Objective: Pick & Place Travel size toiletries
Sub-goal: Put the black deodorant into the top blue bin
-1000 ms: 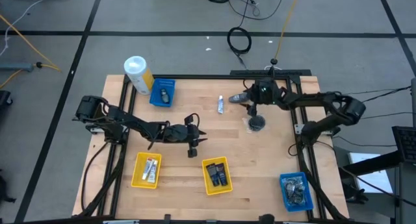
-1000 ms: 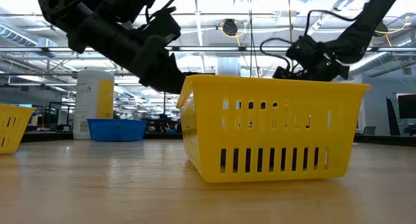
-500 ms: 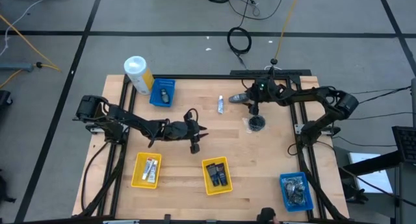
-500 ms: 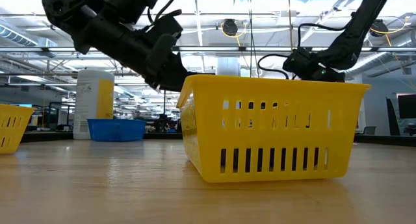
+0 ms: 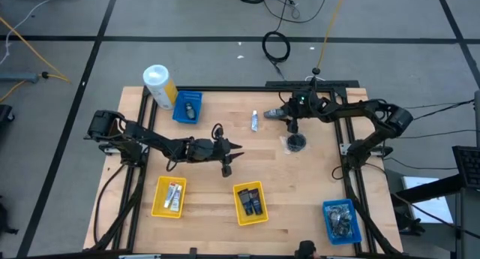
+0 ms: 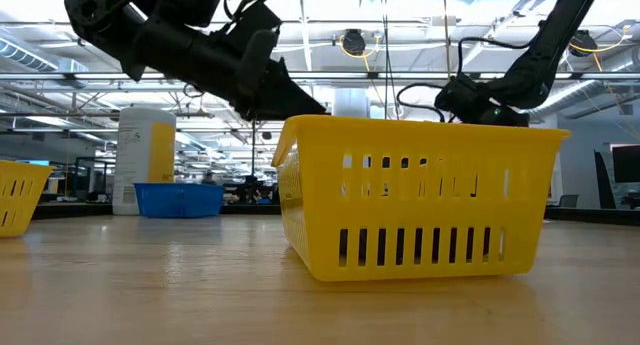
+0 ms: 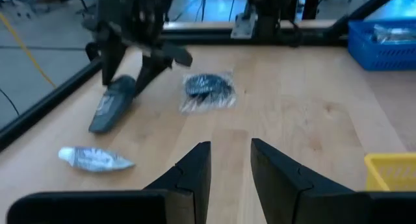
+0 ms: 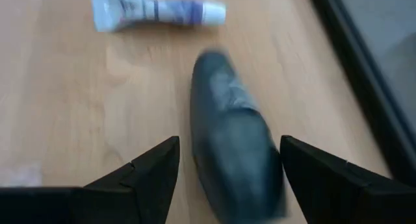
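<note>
A small dark bottle (image 5: pixel 274 112) lies on its side on the table at the far middle. My right gripper (image 8: pixel 229 149) is open and low over it, one finger on each side of the bottle (image 8: pixel 234 146). Beside the bottle lies a thin white tube (image 5: pixel 255 121). A clear-wrapped dark packet (image 5: pixel 297 143) lies just nearer than the gripper. My left gripper (image 5: pixel 234 149) hangs over the table's middle, pointing toward the right gripper. Its fingers (image 7: pixel 231 152) stand a little apart with nothing between them. My right gripper comes slanting down from the table's right with its fingers along the two long sides of the dark bottle, which lies flat on the table. A strip of table shows between one finger (image 8: pixel 159 165) and the bottle. Whether the other finger (image 8: pixel 305 169) touches it, I cannot tell.
Two yellow trays (image 5: pixel 169 196) (image 5: pixel 250 203) stand near the front edge, and a blue tray (image 5: pixel 341 219) at the front right. Another blue tray (image 5: pixel 187 106) and a white-and-yellow canister (image 5: pixel 159 86) stand at the far left. The black frame rail (image 5: pixel 352 154) runs along the right side.
My right gripper has sunk toward the dark bottle and edged toward the table's left. My left gripper has risen a little and tipped up slightly, over about the same spot.
</note>
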{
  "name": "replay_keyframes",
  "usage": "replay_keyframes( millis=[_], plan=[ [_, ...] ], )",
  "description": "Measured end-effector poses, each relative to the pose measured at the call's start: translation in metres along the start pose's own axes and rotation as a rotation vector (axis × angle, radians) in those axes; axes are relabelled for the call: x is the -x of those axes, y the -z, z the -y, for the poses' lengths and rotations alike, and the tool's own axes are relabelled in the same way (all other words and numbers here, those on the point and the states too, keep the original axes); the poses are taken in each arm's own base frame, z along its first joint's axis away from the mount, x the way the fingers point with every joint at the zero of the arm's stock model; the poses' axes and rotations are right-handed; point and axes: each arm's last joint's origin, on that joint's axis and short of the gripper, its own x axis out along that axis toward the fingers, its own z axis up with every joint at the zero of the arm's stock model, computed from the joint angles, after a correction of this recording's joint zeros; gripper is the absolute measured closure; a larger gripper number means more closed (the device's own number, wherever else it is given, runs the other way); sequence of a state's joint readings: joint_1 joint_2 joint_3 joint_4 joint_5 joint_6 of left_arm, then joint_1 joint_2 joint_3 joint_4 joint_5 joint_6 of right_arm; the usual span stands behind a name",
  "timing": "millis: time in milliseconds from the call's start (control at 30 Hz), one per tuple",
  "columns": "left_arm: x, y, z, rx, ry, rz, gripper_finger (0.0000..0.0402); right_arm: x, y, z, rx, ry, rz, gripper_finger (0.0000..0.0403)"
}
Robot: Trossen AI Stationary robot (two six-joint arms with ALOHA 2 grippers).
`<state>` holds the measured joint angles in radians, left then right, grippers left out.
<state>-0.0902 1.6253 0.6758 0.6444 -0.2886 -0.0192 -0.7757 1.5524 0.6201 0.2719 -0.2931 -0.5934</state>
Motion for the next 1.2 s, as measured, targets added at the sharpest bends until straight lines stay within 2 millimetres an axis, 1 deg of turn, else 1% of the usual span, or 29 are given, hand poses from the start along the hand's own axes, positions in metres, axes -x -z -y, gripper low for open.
replay_keyframes(
  millis=[167,300,467,633,733,833,900,967,1100,1200],
  plan=[
    [0.0,-0.005,-0.001,-0.021,-0.002,0.05,0.0291,-0.011,0.012,-0.006,-0.021,-0.049,-0.067,0.0155],
    [-0.001,-0.007,-0.004,-0.017,-0.013,0.068,0.0291,-0.014,0.013,-0.008,-0.06,-0.056,-0.07,0.017],
    [-0.003,-0.007,-0.014,-0.001,-0.043,0.065,0.0291,-0.016,0.008,-0.013,-0.11,-0.063,-0.063,0.0194],
    [-0.006,-0.005,-0.024,0.016,-0.054,0.048,0.028,-0.018,0.006,-0.02,-0.151,-0.079,-0.052,0.0203],
    [-0.007,-0.004,-0.028,0.02,-0.04,0.031,0.0254,-0.017,0.01,-0.028,-0.181,-0.077,-0.02,0.0204],
    [-0.007,0.001,-0.032,0.014,-0.049,-0.015,0.0213,-0.016,0.016,-0.043,-0.207,-0.078,0.041,0.0205],
    [-0.008,0.004,-0.034,0.003,-0.054,-0.043,0.0182,-0.013,0.02,-0.055,-0.226,-0.096,0.107,0.0205],
    [-0.008,0.005,-0.035,-0.009,-0.057,-0.061,0.0151,-0.007,0.021,-0.066,-0.25,-0.129,0.213,0.0205],
    [-0.008,0.007,-0.036,-0.012,-0.059,-0.075,0.0099,0.012,0.011,-0.089,-0.278,-0.237,0.495,0.0206],
    [-0.008,0.003,-0.034,-0.059,0.01,-0.04,0.0074,0.024,-0.003,-0.105,-0.256,-0.354,0.663,0.0206]
  ],
)
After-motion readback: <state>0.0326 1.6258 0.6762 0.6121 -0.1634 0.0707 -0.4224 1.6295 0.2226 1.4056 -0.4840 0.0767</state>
